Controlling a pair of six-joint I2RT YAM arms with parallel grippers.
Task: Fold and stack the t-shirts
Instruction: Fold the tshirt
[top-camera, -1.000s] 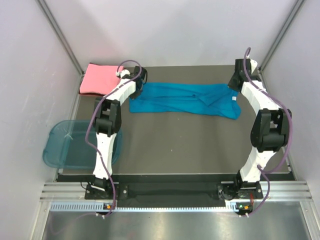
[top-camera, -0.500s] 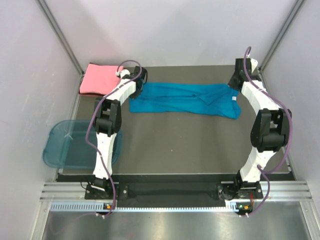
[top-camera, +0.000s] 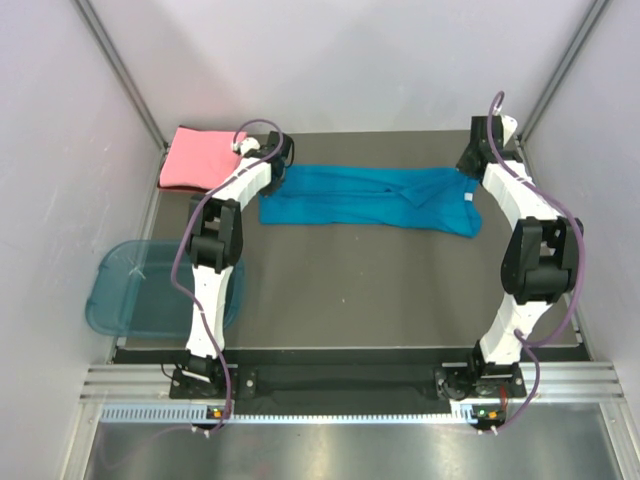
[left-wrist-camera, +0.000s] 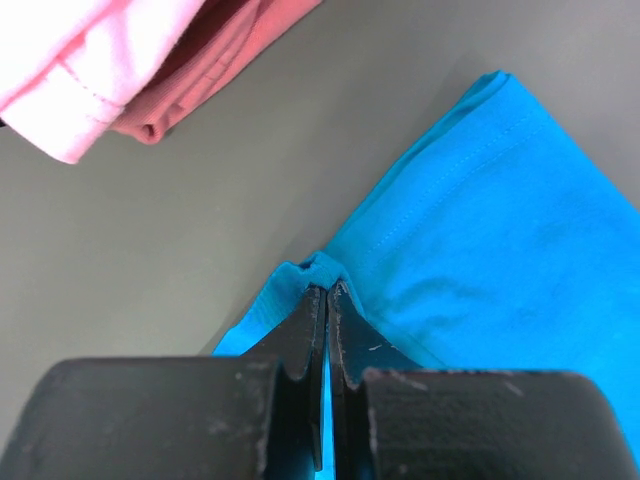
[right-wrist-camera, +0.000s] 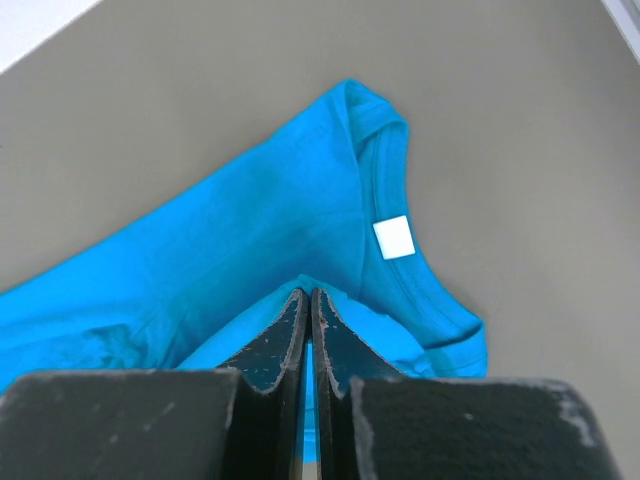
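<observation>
Top view: teal t-shirt (top-camera: 365, 200) lies spread in a long band across far half of table (top-camera: 350, 290), running L to R, w/ a folded flap nr its R end. Pink t-shirt (top-camera: 195, 157) sits folded at far L corner, apart from the teal one. Left gripper (top-camera: 283, 176) is down at teal shirt's far L corner; right gripper (top-camera: 467, 166) is raised at its far R corner. Can't judge finger gap from up here. Blue tub (top-camera: 130, 290) hangs off L edge of table, nr left arm's base, well away from both shirts.

Left wrist: left gripper (left-wrist-camera: 325, 295) has fingers pressed together, only a hairline slit betw them. A small puckered fold of the teal t-shirt (left-wrist-camera: 480, 250) edge is nipped at the tips, and cloth fans out to the R from there. Hem stitching is visible along that edge. Pink t-shirt (left-wrist-camera: 120, 60) is top L w/ layered edges, bare table (left-wrist-camera: 200, 200) betw it and the teal.

Right wrist: right gripper (right-wrist-camera: 308, 295) is likewise squeezed tight, tips up over teal t-shirt (right-wrist-camera: 230, 240) just below the collar. A raised ridge of cloth meets the tips, so it looks pinched. White neck label (right-wrist-camera: 393, 237) sits inside collar, just R of and above the tips. Grey table (right-wrist-camera: 500, 100) beyond.
</observation>
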